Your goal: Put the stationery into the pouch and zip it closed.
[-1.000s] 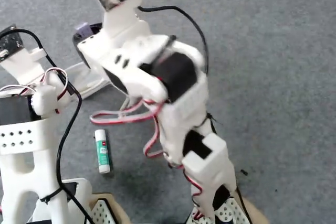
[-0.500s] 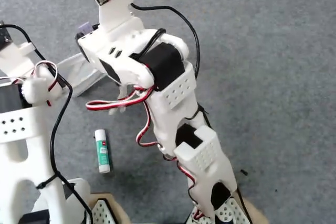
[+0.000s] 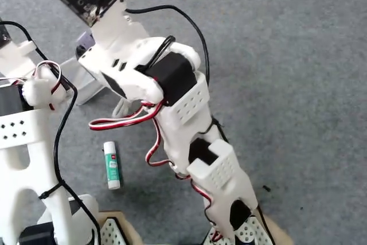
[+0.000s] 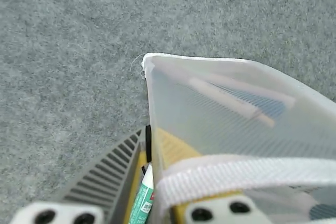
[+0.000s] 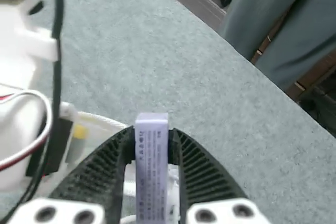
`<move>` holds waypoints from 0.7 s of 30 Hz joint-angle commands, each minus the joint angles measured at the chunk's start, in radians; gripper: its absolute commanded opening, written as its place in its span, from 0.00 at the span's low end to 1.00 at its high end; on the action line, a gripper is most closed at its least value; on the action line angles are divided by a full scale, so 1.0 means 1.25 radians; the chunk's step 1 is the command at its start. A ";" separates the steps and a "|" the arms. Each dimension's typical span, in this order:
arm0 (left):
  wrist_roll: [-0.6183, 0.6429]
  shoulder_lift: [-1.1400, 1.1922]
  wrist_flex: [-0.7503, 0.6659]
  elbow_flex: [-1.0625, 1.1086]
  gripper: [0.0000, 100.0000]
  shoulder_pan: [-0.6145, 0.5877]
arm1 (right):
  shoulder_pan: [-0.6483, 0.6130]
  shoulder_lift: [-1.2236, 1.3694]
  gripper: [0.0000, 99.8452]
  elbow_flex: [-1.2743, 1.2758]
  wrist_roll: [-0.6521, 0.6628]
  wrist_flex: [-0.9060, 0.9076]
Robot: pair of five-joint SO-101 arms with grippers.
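Wrist cams: right tool (image 5: 152,132) clamps lilac box (image 5: 151,174), left tool (image 4: 150,141) grips pouch (image 4: 226,129); high cam adds glue stick (image 3: 112,166).

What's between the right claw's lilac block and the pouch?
Nothing visible. The lilac block in the right claw hangs close over the pouch, whose edge the left claw grips.

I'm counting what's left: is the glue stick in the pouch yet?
Out. The glue stick lies flat on the table, apart from the pouch.

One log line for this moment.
left gripper shut on pouch | right gripper shut on lavender block, near pouch | glue stick lying on table
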 commanded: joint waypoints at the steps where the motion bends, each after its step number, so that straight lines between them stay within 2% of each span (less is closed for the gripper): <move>1: -0.004 0.033 -0.014 -0.001 0.03 -0.028 | -0.021 -0.006 0.01 -0.018 0.060 0.005; 5: -0.063 0.027 -0.012 -0.003 0.03 -0.021 | -0.023 -0.036 0.01 -0.023 0.162 0.005; 8: -0.095 0.027 -0.011 -0.003 0.03 -0.018 | -0.017 -0.079 0.01 -0.026 0.195 0.005; 11: -0.101 0.026 0.012 -0.025 0.03 -0.004 | -0.002 -0.133 0.01 -0.026 0.178 0.004; 18: -0.096 0.032 0.203 -0.222 0.03 0.131 | 0.032 -0.235 0.01 -0.026 0.122 0.002; 21: -0.085 0.026 0.210 -0.252 0.03 0.160 | 0.050 -0.271 0.01 -0.026 0.103 0.002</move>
